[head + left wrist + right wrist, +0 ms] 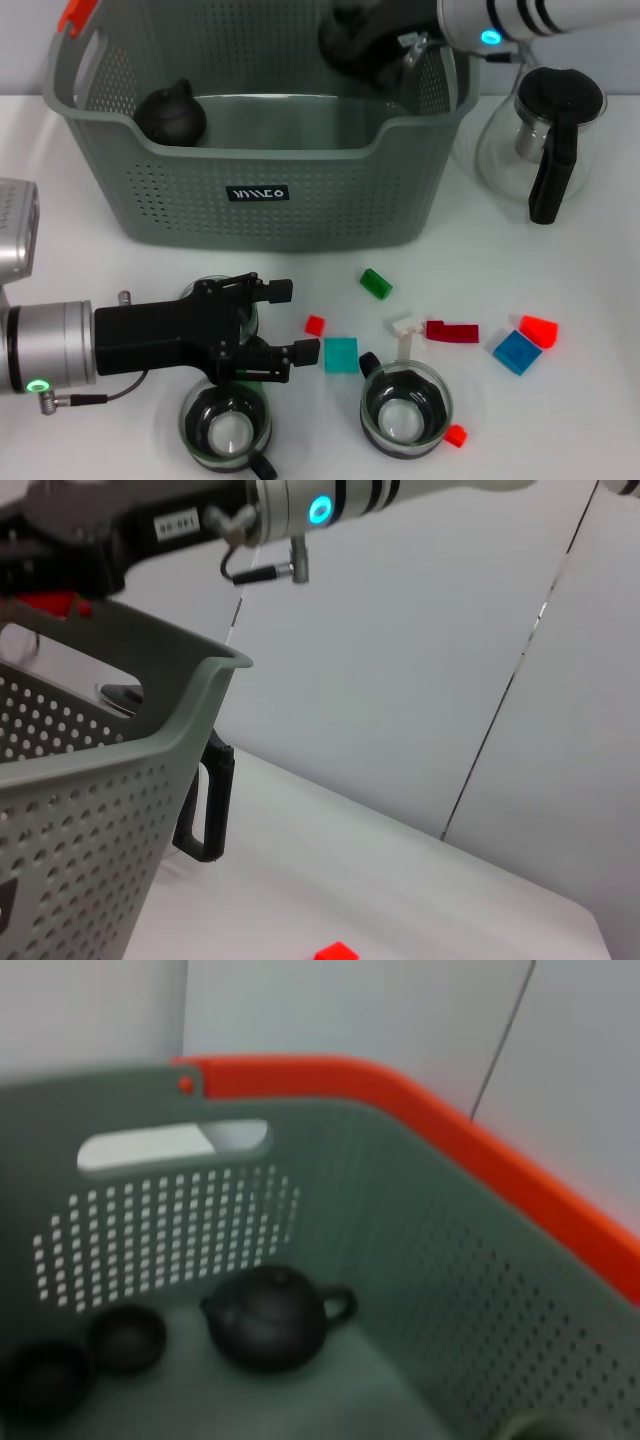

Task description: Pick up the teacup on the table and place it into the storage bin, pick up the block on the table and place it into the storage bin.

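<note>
We see the storage bin (300,190), a grey-green perforated basket with an orange handle clip (75,15) and a small black label (258,193), standing at the back of the white table (600,400). Inside it, near the robot's left end, sits a dark round teapot (171,113); the right wrist view shows the same teapot (270,1318) on the bin floor with two small dark cups (127,1338) beside it. The right claw (365,45) hangs over the bin's right rear corner; we cannot tell whether it is spread or pressed together. The left claw (295,320) lies low over the front of the table with its fingers spread and nothing between them, above a glass teacup (215,295) that its body mostly hides. Two more glass teacups stand in front: one (226,428) just below the left claw, the other (405,410) to its right. Small blocks are scattered on the table between the bin and the cups: a green one (376,283), a small red one (315,324), a teal one (340,354), a white one (403,325), a dark red one (452,331), a blue one (516,352) touching a bright red one (539,330), and a red one (456,435) beside the right teacup. A glass pitcher (535,140) with a black lid and handle stands just right of the bin.
</note>
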Robot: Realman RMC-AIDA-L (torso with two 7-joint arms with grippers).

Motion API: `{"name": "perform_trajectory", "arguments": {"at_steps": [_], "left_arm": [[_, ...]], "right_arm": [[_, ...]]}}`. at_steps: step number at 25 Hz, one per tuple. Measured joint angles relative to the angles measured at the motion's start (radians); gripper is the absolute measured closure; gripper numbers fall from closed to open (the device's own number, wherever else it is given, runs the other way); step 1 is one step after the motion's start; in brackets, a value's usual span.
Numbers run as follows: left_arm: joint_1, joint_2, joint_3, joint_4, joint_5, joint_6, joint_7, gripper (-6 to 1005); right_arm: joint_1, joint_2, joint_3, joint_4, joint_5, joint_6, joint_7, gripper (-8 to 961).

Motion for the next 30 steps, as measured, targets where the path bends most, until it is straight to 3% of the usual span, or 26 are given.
{"name": "perform_trajectory", "arguments": {"at_steps": [9, 13, 16, 20, 22, 23, 27, 30], "left_arm": [[0.004, 0.000, 0.000, 0.000, 0.000, 0.000, 0.000, 65], [0.006, 0.000, -0.008, 0.000, 0.000, 0.001, 0.000, 65], [0.006, 0.001, -0.011, 0.000, 0.000, 0.006, 0.000, 65], [0.007, 0.003, -0.011, 0.000, 0.000, 0.009, 0.000, 65], [0.008, 0.003, -0.011, 0.000, 0.000, 0.009, 0.000, 65], [0.008, 0.002, -0.011, 0.000, 0.001, 0.009, 0.001, 65], [0.007, 0.003, -0.006, 0.000, 0.008, 0.012, 0.014, 65], [0.008, 0.003, -0.005, 0.003, 0.009, 0.014, 0.022, 65]], "right_arm": [[-0.035, 0.014, -0.004, -0.039, -0.023, 0.000, 0.011, 688], [-0.116, 0.038, 0.001, -0.231, 0.001, -0.069, 0.012, 567], [-0.217, 0.046, -0.005, -0.426, 0.117, -0.206, 0.002, 456], [-0.373, 0.029, 0.005, -0.609, 0.335, -0.469, -0.044, 256], [-0.484, 0.018, 0.006, -0.684, 0.412, -0.677, -0.080, 254], [-0.484, 0.018, 0.006, -0.684, 0.412, -0.677, -0.080, 252], [-0.567, 0.015, -0.002, -0.714, 0.354, -0.912, -0.124, 253], [-0.585, 0.030, -0.009, -0.712, 0.236, -1.029, -0.137, 260]]}}
